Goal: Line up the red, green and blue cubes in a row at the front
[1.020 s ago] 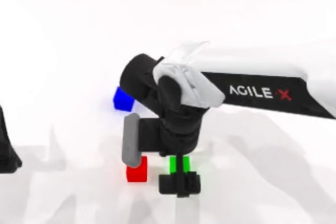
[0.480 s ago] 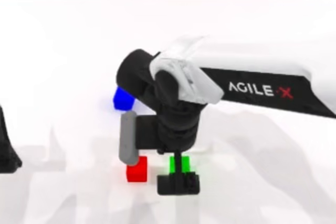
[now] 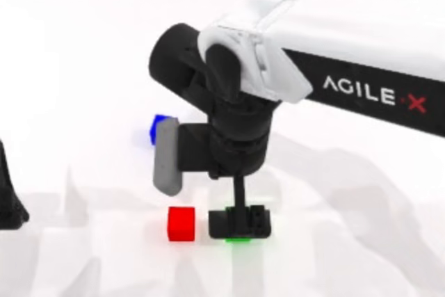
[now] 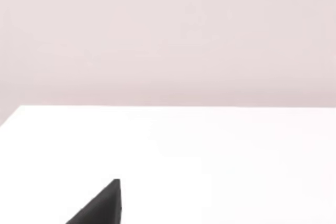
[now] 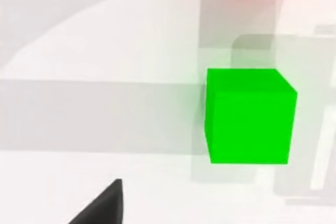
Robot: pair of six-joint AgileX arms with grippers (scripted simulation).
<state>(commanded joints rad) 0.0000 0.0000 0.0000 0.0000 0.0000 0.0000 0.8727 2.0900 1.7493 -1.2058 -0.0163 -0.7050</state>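
Top view shows the right arm reaching in from the right edge of the white counter point(image 3: 83, 60), its black two-finger gripper point(image 3: 238, 225) hanging above the small bright green solid cube point(image 3: 238, 239) near the front edge. Only a thin green sliver shows beneath the gripper there. In the right wrist view the green cube point(image 5: 249, 116) sits flat on the counter with clear surface all around it and no finger touching it, so the gripper holds nothing; how wide its jaws stand I cannot tell from these pictures.

The small bright red solid cube point(image 3: 181, 224) lies just beside the green one, towards the left edge, with a narrow gap between them, and level with it along the front. The small bright blue solid cube point(image 3: 158, 130) lies further back, partly hidden behind the arm's wrist, well apart from the other two.

These cubes look rigid, light and smooth-faced, so they should neither crush nor deform, though a flat plain face might slip under a weak pinch. I would judge the best hold to be on two opposite vertical faces, centred, keeping the fingers clear of the neighbouring red cube.

The left arm point(image 3: 10, 203) is parked at the left edge.
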